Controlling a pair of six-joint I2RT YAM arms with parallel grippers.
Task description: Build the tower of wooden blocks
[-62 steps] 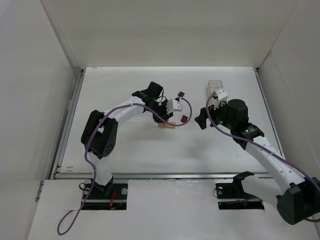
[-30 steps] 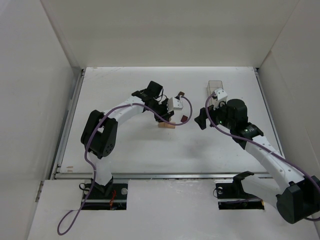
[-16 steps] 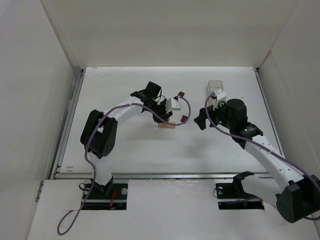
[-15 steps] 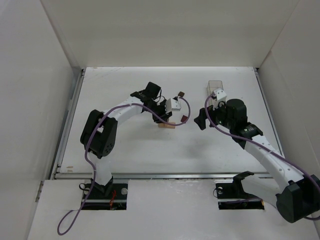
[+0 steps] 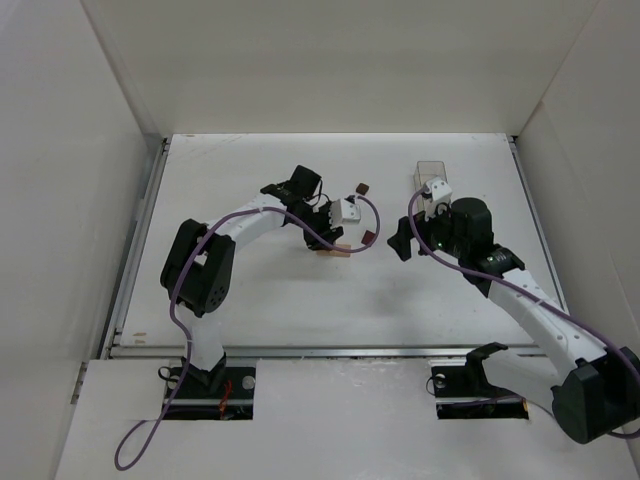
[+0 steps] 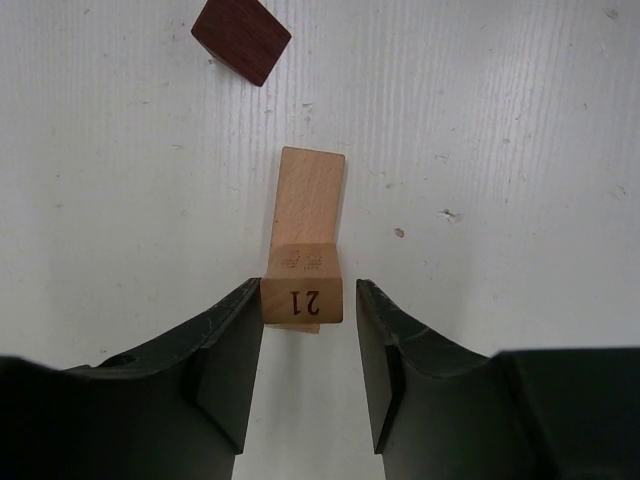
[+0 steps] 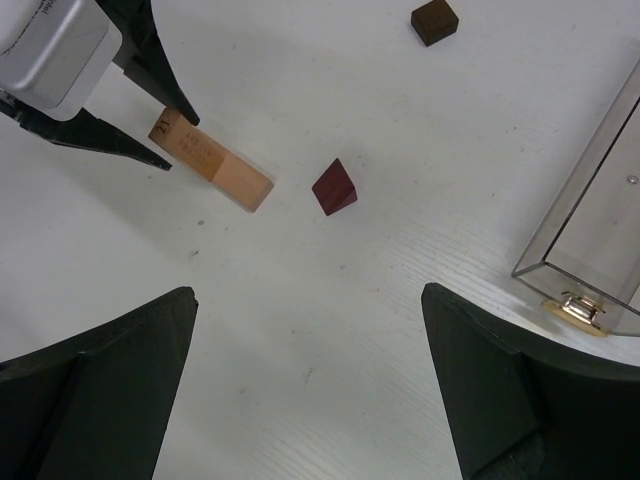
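1. The light tan flat wooden bar [image 6: 310,200] lay on the white surface [image 6: 500,150], a separate "21" block on it between the released fingers [image 6: 225,350] of the left pincer [image 6: 307,295], perhaps touching one.
2. A dark reddish-brown wooden cube [image 6: 241,38] sat beyond it.
3. The right pincer [image 7: 308,300] hung spread wide, empty.

Only thing I can actually read is a number: 21, printed dark on the square end face of the tan wood block [image 6: 307,225]. In the left wrist view it sits upside down. The right wrist view shows the same 21 on that block [image 7: 212,160], at its upper-left end. There's also a faint stamp on the top face right by that end, too pale to read.
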